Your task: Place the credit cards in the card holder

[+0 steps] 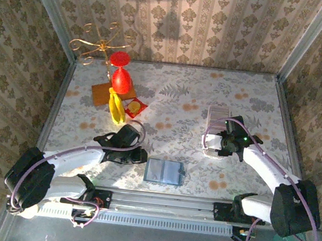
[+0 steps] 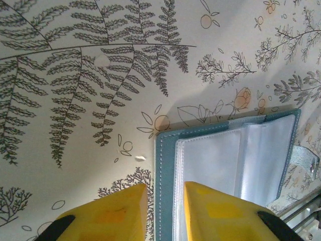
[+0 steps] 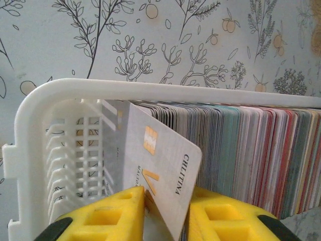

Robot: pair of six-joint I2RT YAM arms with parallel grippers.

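Note:
The card holder (image 1: 165,171) lies open and flat near the table's front edge, a teal cover with clear sleeves (image 2: 225,155). My left gripper (image 1: 141,156) is at its left edge. In the left wrist view the gripper (image 2: 165,190) stands a little open, one yellow finger over the table and the other over the sleeve, with the teal edge in the gap. A white basket (image 1: 218,114) holds a packed row of credit cards (image 3: 251,150). My right gripper (image 1: 218,145) is at its near end. There the gripper (image 3: 165,197) is closing on one grey credit card (image 3: 160,150), which tilts out of the row.
At the back left are a gold wire stand (image 1: 96,46), a red goblet (image 1: 120,72), a yellow banana (image 1: 116,108), a brown board (image 1: 101,93) and a red packet (image 1: 135,107). The holder's strap (image 2: 307,158) sticks out by the metal rail at the table's front edge.

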